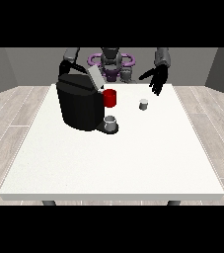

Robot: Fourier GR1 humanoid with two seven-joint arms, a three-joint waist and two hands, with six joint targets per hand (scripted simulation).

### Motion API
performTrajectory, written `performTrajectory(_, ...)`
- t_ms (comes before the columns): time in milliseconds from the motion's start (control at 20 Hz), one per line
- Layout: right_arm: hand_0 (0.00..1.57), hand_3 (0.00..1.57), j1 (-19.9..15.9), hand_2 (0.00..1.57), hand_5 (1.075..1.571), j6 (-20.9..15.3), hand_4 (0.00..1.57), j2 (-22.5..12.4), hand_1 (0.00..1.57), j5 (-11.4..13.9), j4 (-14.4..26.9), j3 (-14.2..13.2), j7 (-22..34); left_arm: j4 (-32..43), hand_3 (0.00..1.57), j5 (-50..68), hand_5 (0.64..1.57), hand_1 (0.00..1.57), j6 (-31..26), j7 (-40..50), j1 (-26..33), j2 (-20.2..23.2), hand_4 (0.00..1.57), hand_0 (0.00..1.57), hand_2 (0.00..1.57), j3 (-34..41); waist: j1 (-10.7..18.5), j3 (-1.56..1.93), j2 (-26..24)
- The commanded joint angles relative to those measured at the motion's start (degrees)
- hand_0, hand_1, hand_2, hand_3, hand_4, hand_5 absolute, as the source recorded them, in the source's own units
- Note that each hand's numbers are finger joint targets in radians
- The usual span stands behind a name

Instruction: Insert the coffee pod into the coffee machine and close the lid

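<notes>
A large white desk [133, 158] fills the middle of the view. Two dark legs show under its near edge, one near each corner. On the desk stands a coffee machine with a red pod holder. Nearer to the camera stands a small grey cup [111, 122], upright, well apart from the desk's near edge. Around the desk lies a floor [10, 118] of pale wooden planks. Behind it rise grey walls [29, 64].

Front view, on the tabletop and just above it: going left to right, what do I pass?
Big black coffee machine with its grey lid raised → small grey cup on the machine's drip tray → small grey-white coffee pod standing alone on the white table → black open hand at the view's right.
</notes>
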Motion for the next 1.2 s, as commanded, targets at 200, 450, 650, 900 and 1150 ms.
performTrajectory(200,0.00,0.00,-2.94,0.00,1.571,-1.02,0.00,1.89,0.00,0.96,2.06,1.15,-0.01,12.46,0.00,-5.90,1.571,0.00,-0.14,-4.30,-5.18,1.94,0.00,0.00,0.00,-0.04,-0.94,0.00,5.20)
performTrajectory(450,0.00,0.00,-5.72,0.00,1.571,-4.29,0.00,1.99,0.00,0.98,6.22,2.40,2.06,17.66,0.00,-9.71,1.571,0.00,-0.26,-4.58,-10.11,2.02,0.00,0.00,0.00,-0.43,0.91,0.00,4.64)
performTrajectory(650,0.00,0.00,-7.21,0.00,1.571,-0.91,0.00,1.08,0.00,-1.21,9.71,-1.49,-2.23,18.70,0.49,-15.25,1.571,0.49,9.02,-6.02,-10.21,-3.66,0.00,0.49,0.72,-3.13,0.76,0.02,5.64)
performTrajectory(900,0.00,0.00,-8.22,0.00,1.571,-1.06,0.00,1.32,0.00,0.29,9.31,-0.16,-0.16,24.38,0.82,-20.19,1.571,0.89,12.89,-10.15,-12.82,-2.21,0.38,0.89,0.96,-3.35,0.17,0.00,5.52)
performTrajectory(1150,0.00,0.00,-7.24,0.00,1.571,2.10,0.00,0.52,0.00,-0.84,8.78,0.77,-1.23,29.06,0.84,-25.11,1.571,0.92,15.41,-10.76,-14.53,-0.57,0.41,0.92,1.02,-4.32,-2.62,0.00,6.48)
